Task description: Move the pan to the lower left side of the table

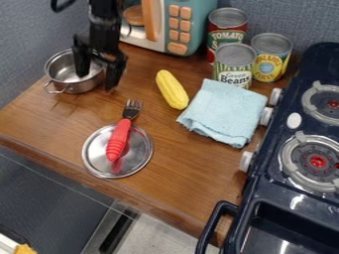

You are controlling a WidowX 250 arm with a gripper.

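camera view: wooden table (172, 186) is running from grey-blue wall (27, 49) to dark stove (270, 191), pale floor (159, 233) showing below. pan (76, 88) is sitting upper left; gripper (96, 82) is hanging wide, partly hiding it. stove and toy microwave (192, 42) are running out of frame.

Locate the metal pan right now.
In the camera view, the pan sits at the upper left of the table, left of the corn, the gripper at its right side.
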